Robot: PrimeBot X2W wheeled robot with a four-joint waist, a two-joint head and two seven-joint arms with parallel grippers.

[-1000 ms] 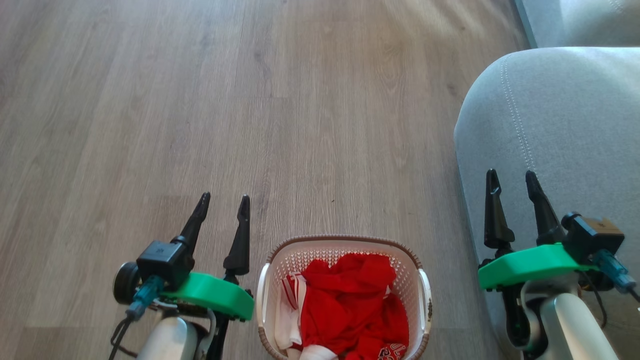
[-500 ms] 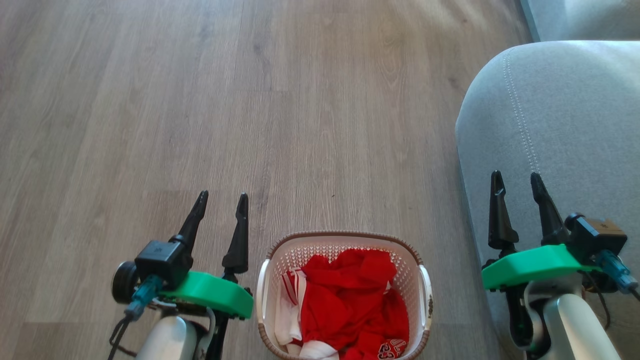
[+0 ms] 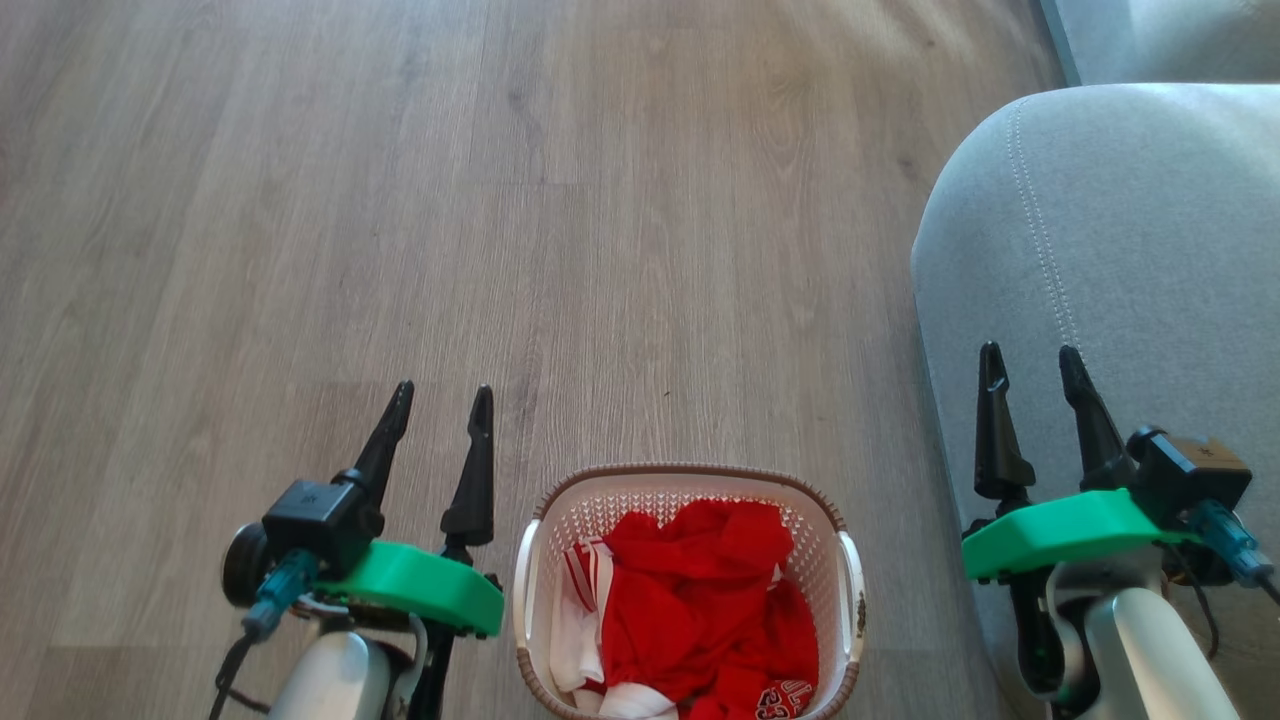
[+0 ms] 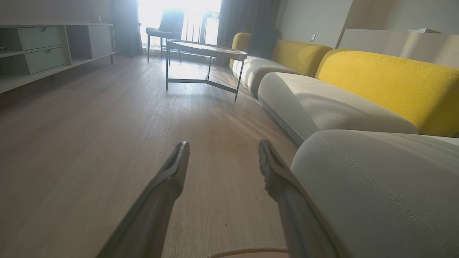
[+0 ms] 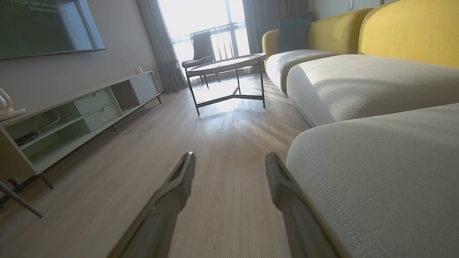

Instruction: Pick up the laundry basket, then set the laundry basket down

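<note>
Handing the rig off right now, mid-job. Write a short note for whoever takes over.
Left gripper: open, empty, just left of the laundry basket, not touching it.
Right gripper: open, empty, over the edge of the grey sofa, apart from the basket.
Basket: apparently resting on the wood floor between the arms, red clothes inside.
Done: no grip on the basket.
Left: grasp it, lift it, set it down.

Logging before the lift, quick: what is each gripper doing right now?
Left gripper: open, holding nothing, beside the laundry basket.
Right gripper: open, holding nothing.
</note>
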